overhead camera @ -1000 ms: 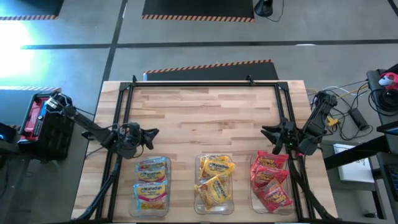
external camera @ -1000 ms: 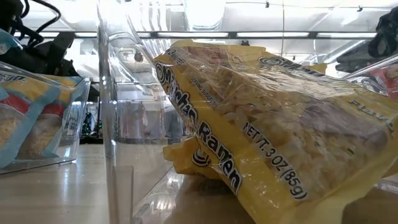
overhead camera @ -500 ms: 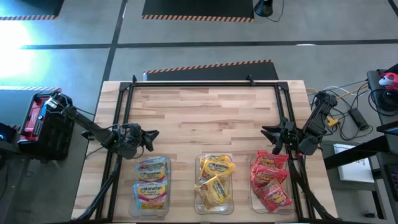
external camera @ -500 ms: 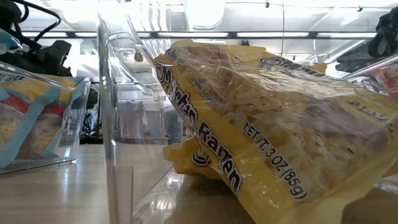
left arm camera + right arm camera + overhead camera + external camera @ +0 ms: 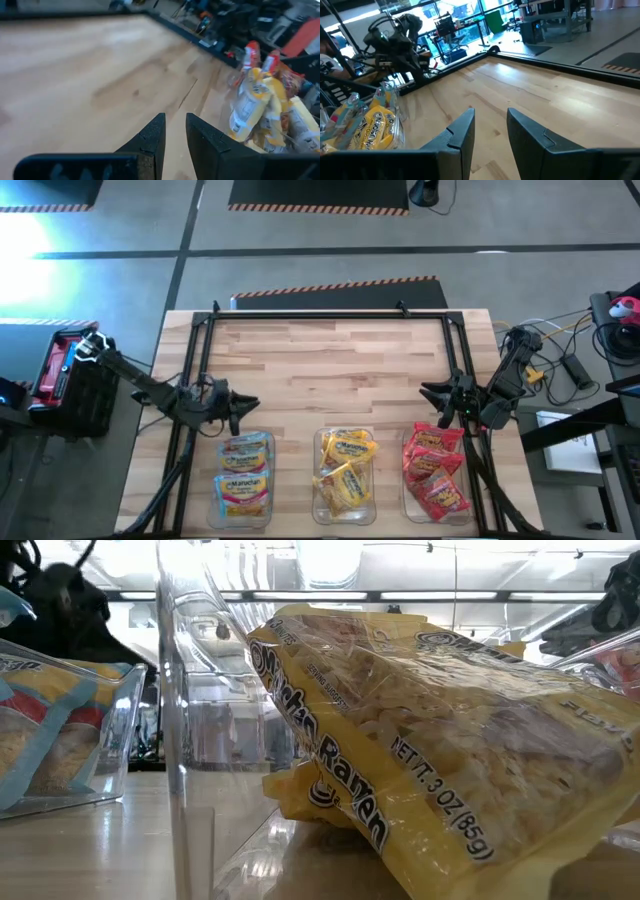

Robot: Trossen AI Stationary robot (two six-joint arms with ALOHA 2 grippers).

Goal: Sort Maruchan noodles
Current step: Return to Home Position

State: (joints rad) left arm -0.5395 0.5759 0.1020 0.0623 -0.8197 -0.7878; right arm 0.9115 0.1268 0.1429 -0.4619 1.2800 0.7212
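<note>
The Maruchan noodles lie sorted in three clear bins along the table's near edge. Pale blue packets (image 5: pixel 245 477) fill the left bin, yellow ones (image 5: pixel 345 473) the middle bin and red ones (image 5: pixel 436 472) the right bin. In the low view a yellow packet (image 5: pixel 440 750) leans tilted against the wall of its bin, with a pale blue packet (image 5: pixel 40 730) to its left. My left gripper (image 5: pixel 250 404) (image 5: pixel 175 122) hovers shut just beyond the left bin. My right gripper (image 5: pixel 428 392) (image 5: pixel 490 116) hovers shut beyond the right bin. Neither has anything between its fingers.
A black frame rail (image 5: pixel 320 313) runs along the table's far edge and down both sides. Bare wood (image 5: pixel 330 360) lies between the rail and the bins. A red and black case (image 5: pixel 65 375) stands off the table's left side, and cables (image 5: pixel 575 365) lie off its right.
My left gripper has rolled at the wrist and tipped a little, staying above the same spot near the left bin, still shut. The packets and bins have kept still.
</note>
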